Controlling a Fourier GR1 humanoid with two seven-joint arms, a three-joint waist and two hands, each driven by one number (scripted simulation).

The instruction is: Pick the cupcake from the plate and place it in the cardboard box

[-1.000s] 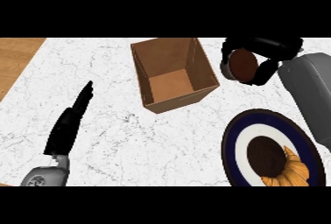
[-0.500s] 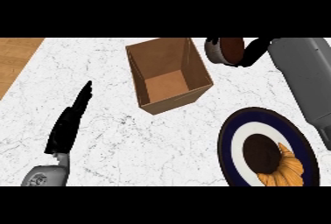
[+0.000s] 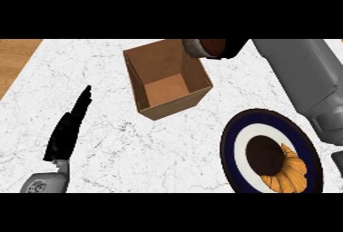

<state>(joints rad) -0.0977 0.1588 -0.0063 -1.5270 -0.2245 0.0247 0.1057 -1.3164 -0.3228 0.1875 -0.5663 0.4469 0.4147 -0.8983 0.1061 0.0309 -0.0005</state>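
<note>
- The right robot hand [image 3: 236,45] shows at the upper edge of the head view, its black fingers curled round the cupcake [image 3: 209,47]; only a small part of the hand is visible, with the grey forearm [image 3: 305,81] running down the right side of the view
- The cupcake, dark brown on top with a pale wrapper rim, is held in the air at the far right corner of the cardboard box [image 3: 167,78], overlapping its rim in the view; whether it touches the rim I cannot tell
- The cardboard box stands open on the white marbled worktop [image 3: 134,149], its brown floor bare where it shows
- The plate [image 3: 275,156], dark blue at the rim and white within, lies near the lower right, apart from the box; on it sits an orange ridged pastry [image 3: 289,171]
- The left robot hand [image 3: 67,131] rests at the lower left, fingers straight and pointing up the view, holding nothing; its grey wrist [image 3: 43,183] shows below it
- A strip of wooden surface [image 3: 17,56] borders the worktop at the upper left
</note>
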